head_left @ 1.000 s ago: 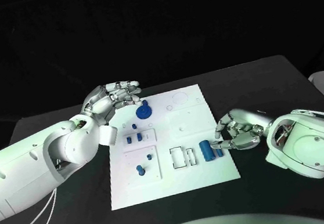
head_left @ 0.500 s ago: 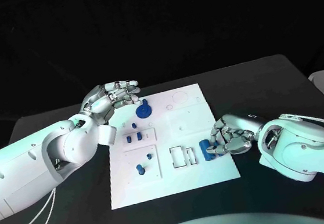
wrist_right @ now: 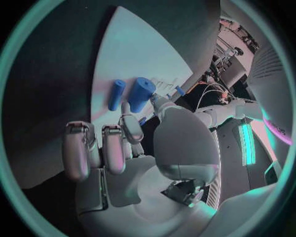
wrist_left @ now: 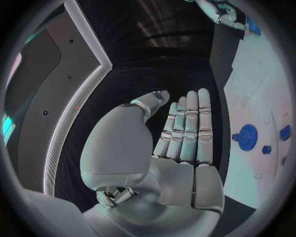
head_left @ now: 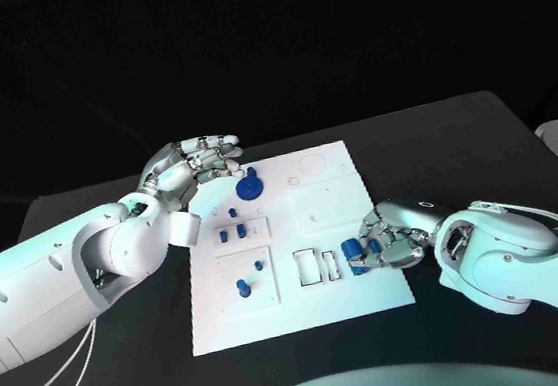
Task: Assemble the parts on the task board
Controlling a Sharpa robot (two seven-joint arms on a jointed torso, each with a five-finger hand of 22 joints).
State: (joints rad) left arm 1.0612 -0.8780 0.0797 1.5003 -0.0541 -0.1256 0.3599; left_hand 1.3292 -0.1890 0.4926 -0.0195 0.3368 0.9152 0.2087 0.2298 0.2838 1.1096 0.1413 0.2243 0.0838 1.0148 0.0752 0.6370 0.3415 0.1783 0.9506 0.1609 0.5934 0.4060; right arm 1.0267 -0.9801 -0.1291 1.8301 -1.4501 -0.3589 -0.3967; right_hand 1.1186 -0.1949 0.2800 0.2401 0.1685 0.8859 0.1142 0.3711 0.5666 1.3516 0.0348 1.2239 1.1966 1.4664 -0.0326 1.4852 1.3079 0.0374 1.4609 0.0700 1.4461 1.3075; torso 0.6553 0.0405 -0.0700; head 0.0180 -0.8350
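- The head view looks down from above and behind the table's near edge, taking in the whole white task board [head_left: 294, 246] at the frame's centre, with both arms entering from the sides.
- The left wrist view sits close behind the left hand [wrist_left: 179, 148], facing along its palm; the board curves along the frame's right edge.
- The right wrist view sits close behind the right hand [wrist_right: 123, 153], facing the board's corner at upper centre.
- All three views share the board.
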